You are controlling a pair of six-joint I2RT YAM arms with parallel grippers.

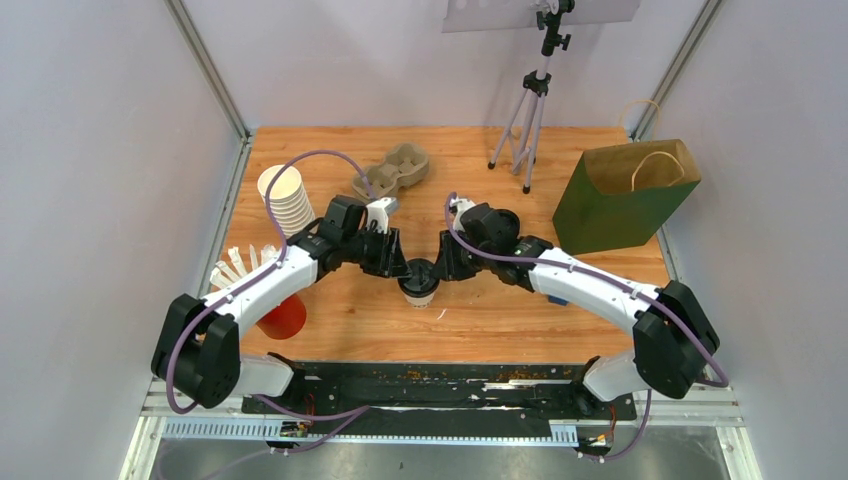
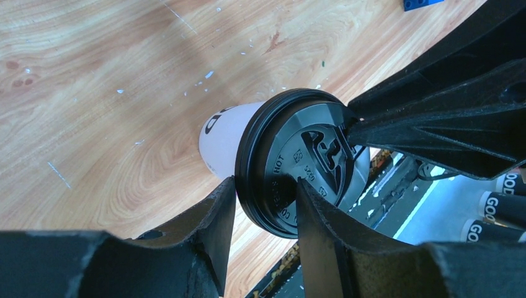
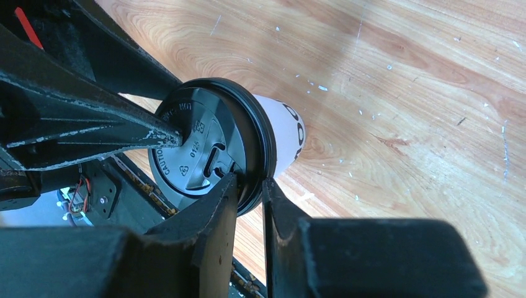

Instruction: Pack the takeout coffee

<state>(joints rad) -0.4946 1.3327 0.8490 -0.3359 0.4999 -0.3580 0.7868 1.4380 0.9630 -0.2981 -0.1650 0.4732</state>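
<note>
A white-sided paper cup (image 1: 418, 292) with a black lid (image 1: 417, 270) stands on the table's near middle. It also shows in the left wrist view (image 2: 224, 133) and the right wrist view (image 3: 284, 136). My left gripper (image 1: 401, 268) is part open at the lid's (image 2: 291, 158) left rim, one finger under the rim and one on top (image 2: 265, 186). My right gripper (image 1: 437, 268) pinches the lid's (image 3: 198, 149) opposite rim (image 3: 250, 181). The olive-green-sided cup is out of view.
A cardboard cup carrier (image 1: 392, 170) lies at the back middle. An open green paper bag (image 1: 625, 195) stands at the right. A stack of lidless white cups (image 1: 285, 200) and a red cup (image 1: 285, 315) of white sticks are at the left. A tripod (image 1: 530, 120) stands behind.
</note>
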